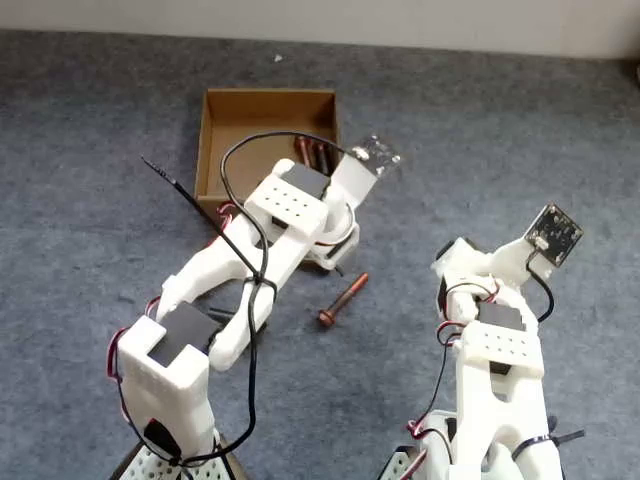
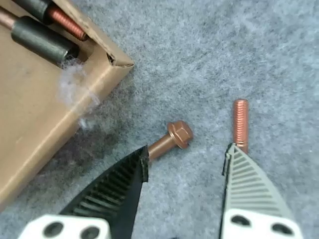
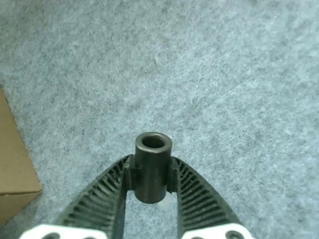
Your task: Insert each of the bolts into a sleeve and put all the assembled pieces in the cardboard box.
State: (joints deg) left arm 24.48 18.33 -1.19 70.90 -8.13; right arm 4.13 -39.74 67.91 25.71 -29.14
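High view: the cardboard box (image 1: 250,125) sits at 11 o'clock, with assembled pieces (image 1: 312,155) against its 3 o'clock wall; a bolt (image 1: 343,299) lies on the carpet at centre.
Left wrist view: the left gripper (image 2: 187,148) is spread wide and empty; a hex head (image 2: 179,133) lies between its fingers.
Right wrist view: the right gripper (image 3: 152,162) is clamped on a dark sleeve (image 3: 151,181).

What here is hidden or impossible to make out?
High view: near corner of the cardboard box and some assembled pieces inside, covered by the left arm.
Left wrist view: shank of one bolt, head of another bolt, behind fingers of the left tool.
Right wrist view: inside the sleeve, too dark.
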